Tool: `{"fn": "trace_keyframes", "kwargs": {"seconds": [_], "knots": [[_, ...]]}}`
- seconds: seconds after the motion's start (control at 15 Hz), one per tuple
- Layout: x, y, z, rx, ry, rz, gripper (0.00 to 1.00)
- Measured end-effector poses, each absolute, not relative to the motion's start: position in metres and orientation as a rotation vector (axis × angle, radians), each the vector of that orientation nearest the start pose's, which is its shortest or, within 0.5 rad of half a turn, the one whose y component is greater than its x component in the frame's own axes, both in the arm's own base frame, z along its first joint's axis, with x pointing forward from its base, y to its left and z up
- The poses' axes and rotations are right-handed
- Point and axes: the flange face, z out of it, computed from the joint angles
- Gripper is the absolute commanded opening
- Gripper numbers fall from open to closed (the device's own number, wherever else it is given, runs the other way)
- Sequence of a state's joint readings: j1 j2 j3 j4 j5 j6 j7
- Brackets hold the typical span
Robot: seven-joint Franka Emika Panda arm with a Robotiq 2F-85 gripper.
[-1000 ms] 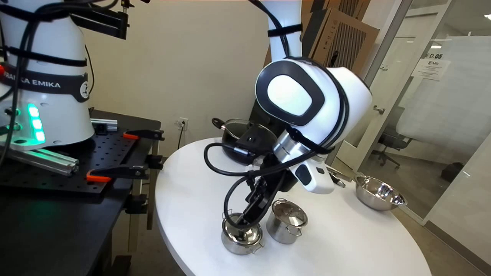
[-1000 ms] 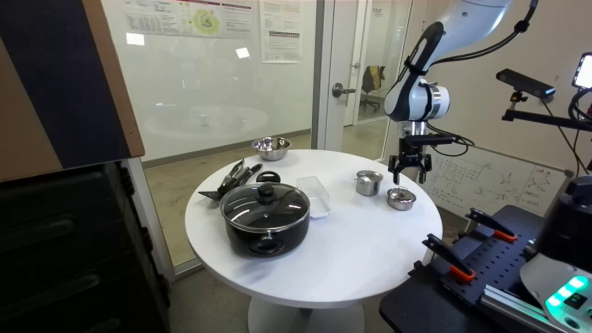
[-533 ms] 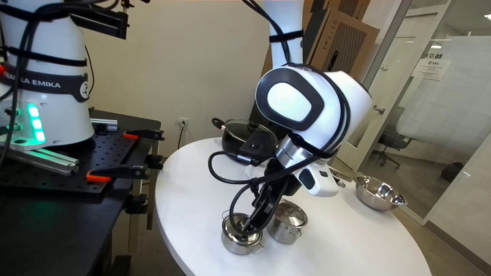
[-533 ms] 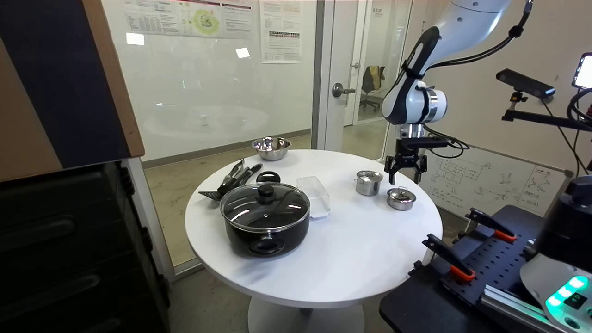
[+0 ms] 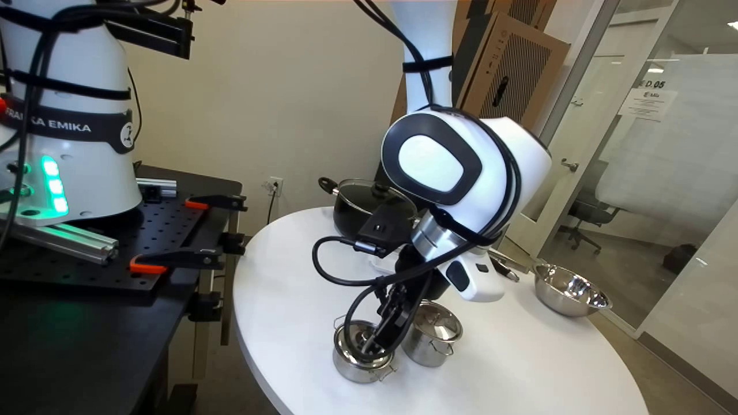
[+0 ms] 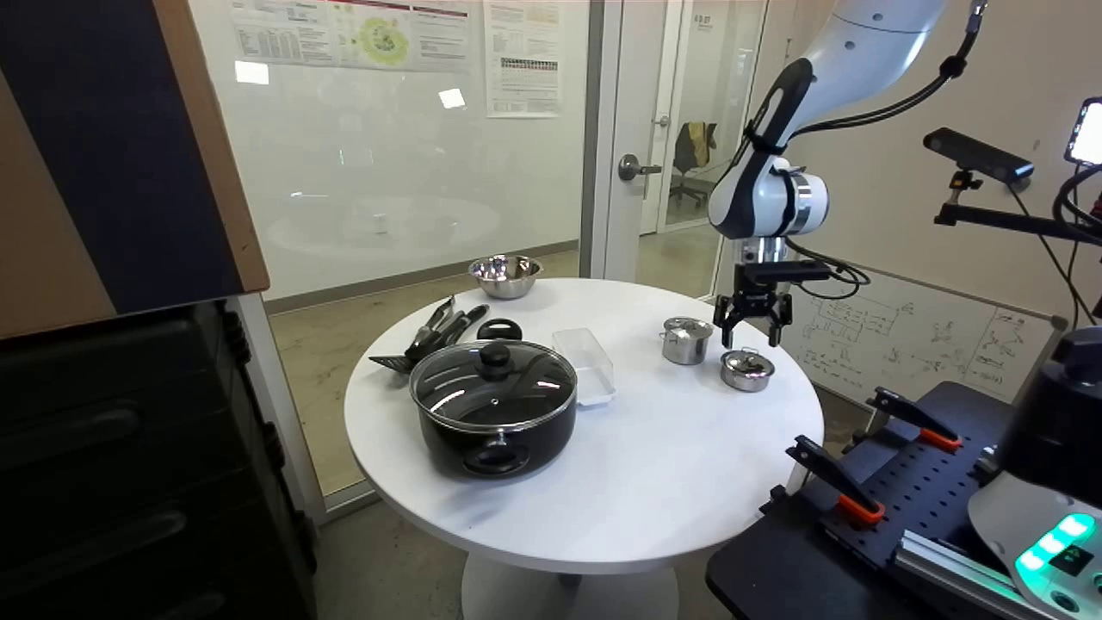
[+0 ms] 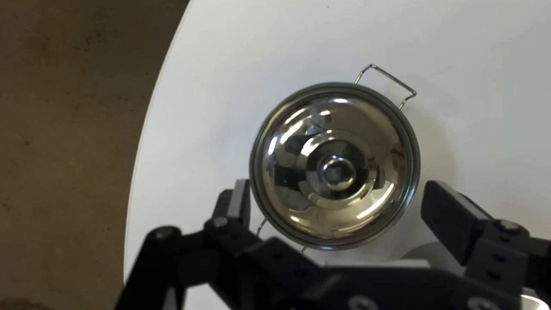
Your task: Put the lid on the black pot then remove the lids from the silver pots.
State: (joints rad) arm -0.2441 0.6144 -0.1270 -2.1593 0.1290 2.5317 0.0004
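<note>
Gripper [image 6: 752, 339] points down just above the short silver pot [image 6: 746, 380], jaws spread wide apart, nothing in hold. In wrist view its fingers [image 7: 445, 221] stand either side of that pot; whether they touch the rim, can't tell. Short-pot lid [image 7: 335, 165] is on, seated flat, wire handles out both sides of the pot. Pot's upright, nr the tabletop [image 6: 654, 491] edge that faces the whiteboard [image 6: 917, 344].

Tall silver pot [image 6: 685, 350] upright too, just beside, small gap btwn, a bit further in from same edge; tall-pot lid [image 6: 687, 325] on as well.

Black pot [image 6: 499, 449] upright nr the opp. edge, by the black storage unit [image 6: 129, 465], well apart from both silver pots. Glass lid [image 6: 465, 379] lies level on its rim, knob up; shows in both exterior views.

Clear plastic tray [image 6: 588, 368] just beside black pot, twd tabletop ctr. Dark-handled utensils [image 6: 439, 337] bunched btwn black pot & edge facing the glass wall [image 6: 387, 181]; steel bowl [image 6: 505, 282] farther along that edge. In an exterior view, bench [image 5: 86, 346] w/ robot base [image 5: 75, 184] & orange-tipped clamps [image 5: 190, 259] stands just off tabletop edge.
</note>
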Motion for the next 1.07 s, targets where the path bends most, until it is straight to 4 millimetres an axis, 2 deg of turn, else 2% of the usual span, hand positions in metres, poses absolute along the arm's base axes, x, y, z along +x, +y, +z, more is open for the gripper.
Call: {"fn": "trace_keyframes", "kwargs": {"seconds": [0.4, 0.53, 0.6, 1.07], "knots": [[0.486, -0.191, 0.086, -3.002, 0.708, 0.378, 1.00], [0.486, -0.189, 0.084, -3.001, 0.705, 0.384, 0.87], [0.486, -0.189, 0.083, -3.001, 0.704, 0.386, 0.75], [0.485, -0.189, 0.082, -2.999, 0.705, 0.390, 0.27]]}}
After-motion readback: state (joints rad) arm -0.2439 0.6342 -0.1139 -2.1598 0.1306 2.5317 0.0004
